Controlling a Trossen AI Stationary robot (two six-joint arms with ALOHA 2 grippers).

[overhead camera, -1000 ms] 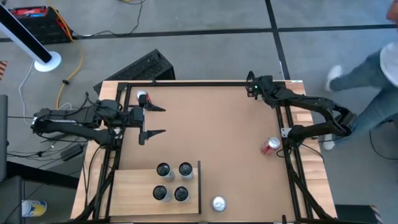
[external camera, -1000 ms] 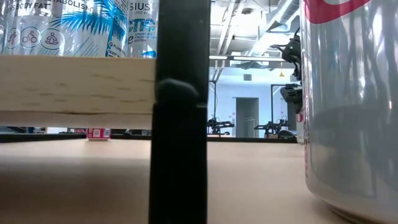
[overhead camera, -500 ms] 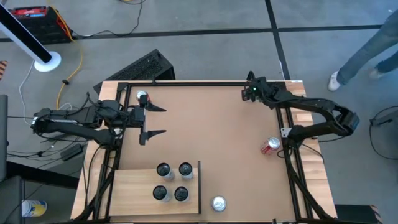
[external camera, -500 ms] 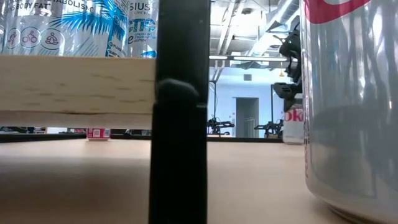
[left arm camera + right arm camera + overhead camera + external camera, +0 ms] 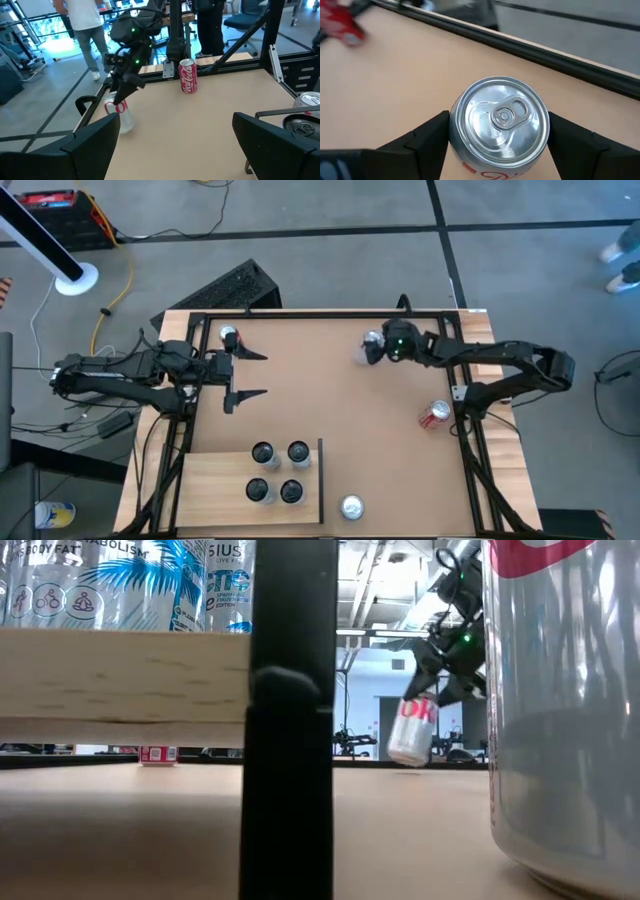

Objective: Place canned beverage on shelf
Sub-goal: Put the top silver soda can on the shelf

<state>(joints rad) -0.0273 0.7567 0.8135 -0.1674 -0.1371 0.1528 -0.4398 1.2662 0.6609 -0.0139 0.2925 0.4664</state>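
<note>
A silver can (image 5: 371,348) is gripped by the right gripper (image 5: 383,346) and held clear of the tabletop at 12 o'clock, so transport is judged under way; a carry toward the shelf (image 5: 215,485) at 7 o'clock is next required.

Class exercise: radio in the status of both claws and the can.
Right claw shut on silver can, lifted off the table. Left claw open, waiting. Shelf holds four cans; path looks clear.
</note>
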